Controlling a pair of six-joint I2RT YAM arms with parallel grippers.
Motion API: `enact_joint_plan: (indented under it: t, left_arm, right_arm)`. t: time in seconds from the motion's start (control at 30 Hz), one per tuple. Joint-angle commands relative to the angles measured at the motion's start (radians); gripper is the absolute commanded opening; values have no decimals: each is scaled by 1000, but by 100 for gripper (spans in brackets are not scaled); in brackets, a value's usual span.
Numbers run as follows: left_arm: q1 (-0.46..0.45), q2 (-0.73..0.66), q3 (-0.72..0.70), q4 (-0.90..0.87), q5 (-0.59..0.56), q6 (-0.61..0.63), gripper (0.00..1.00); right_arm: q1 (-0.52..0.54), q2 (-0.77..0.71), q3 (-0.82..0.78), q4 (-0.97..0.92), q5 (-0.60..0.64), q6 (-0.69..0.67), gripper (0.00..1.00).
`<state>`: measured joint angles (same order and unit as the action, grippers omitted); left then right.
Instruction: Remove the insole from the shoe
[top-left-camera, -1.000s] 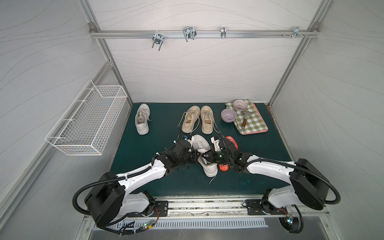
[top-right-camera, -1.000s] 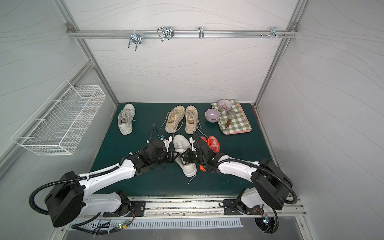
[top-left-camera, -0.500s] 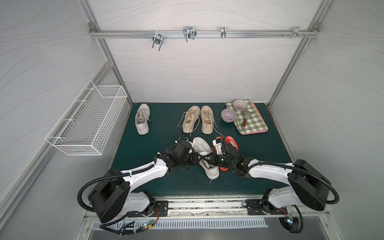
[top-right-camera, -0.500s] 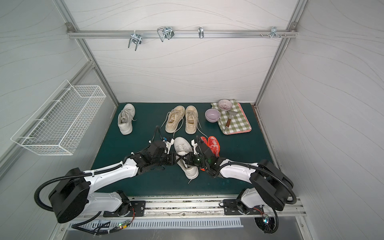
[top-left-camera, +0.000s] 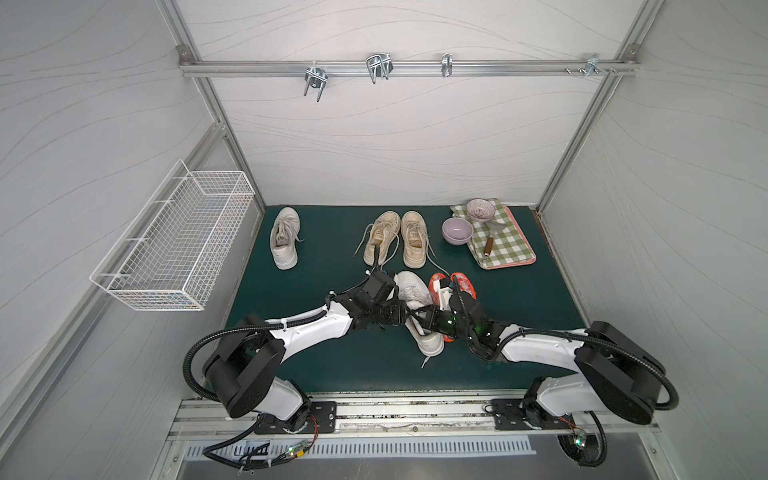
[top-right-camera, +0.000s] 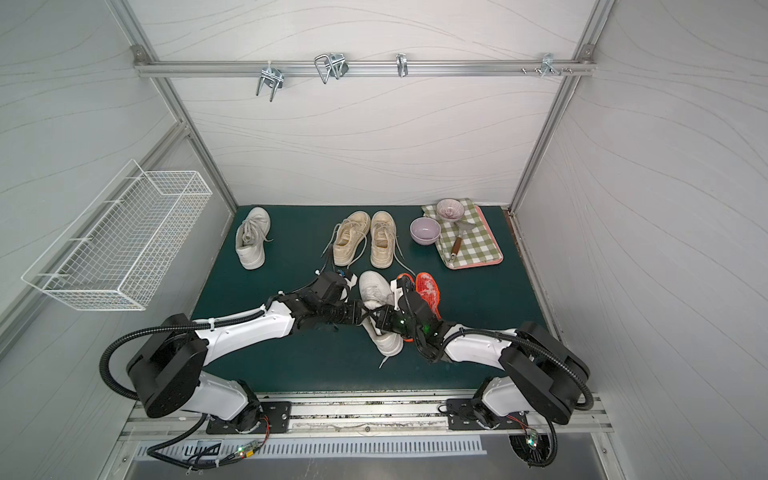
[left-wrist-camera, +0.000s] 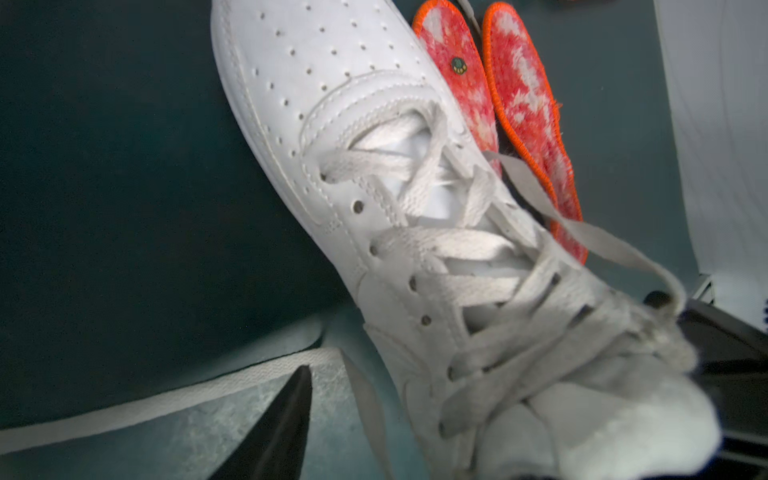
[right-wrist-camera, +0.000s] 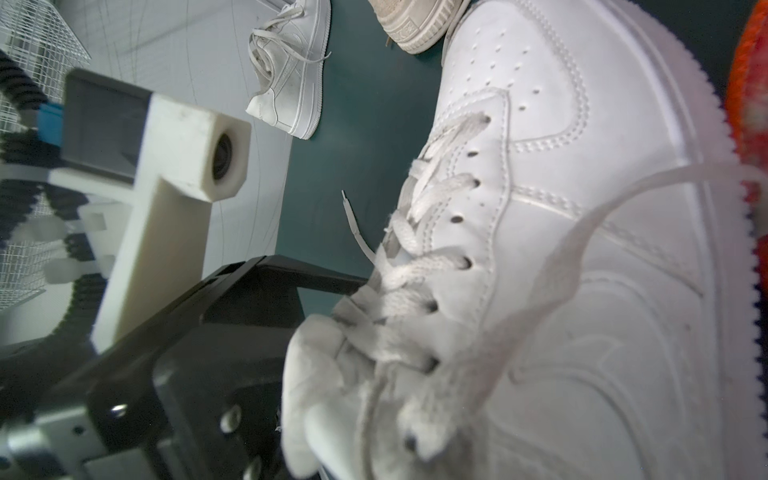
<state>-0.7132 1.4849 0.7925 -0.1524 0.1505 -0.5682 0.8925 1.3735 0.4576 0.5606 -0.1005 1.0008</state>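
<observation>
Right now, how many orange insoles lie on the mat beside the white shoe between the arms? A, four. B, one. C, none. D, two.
D: the left wrist view shows one orange insole beside the white shoe and a second insole next to it.

Arms converge low; left pincer (top-left-camera: 405, 316) parted, right pincer (top-left-camera: 419, 322) closed.

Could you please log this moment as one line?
left gripper: at white shoe; right gripper: shut at its opening; orange insoles: beside shoe

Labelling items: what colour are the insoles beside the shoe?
Mottled red-and-white insoles, orange-edged; left wrist view.
</observation>
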Motion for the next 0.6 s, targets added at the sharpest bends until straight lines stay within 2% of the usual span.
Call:
enact_joint_plan:
  t: [0.0, 0.03, 0.1, 0.23, 0.33, 0.43, 0.57]
  left_arm:
    - [49, 85, -26, -233, -181, 21, 61]
    - [50, 90, -20, -236, -173, 22, 59]
    - [49, 82, -21, -213, -150, 17, 46]
    - [48, 55, -15, -178, -131, 4, 41]
    - [47, 74, 7, -183, -138, 14, 55]
    - [48, 90, 12, -188, -141, 22, 64]
    - [47, 86, -2, -177, -133, 24, 69]
  right_arm:
    - [10, -86, 26, 325, -48, 4, 0]
    - [10, -77, 28, 325, -48, 4, 0]
    - [11, -65, 29, 296, -33, -5, 0]
    - [11, -37, 7, 316, -2, 26, 0]
    - [11, -32, 14, 369, -18, 52, 0]
    - [11, -62, 21, 394, -10, 72, 0]
    - [5, -89, 18, 455, -8, 130, 0]
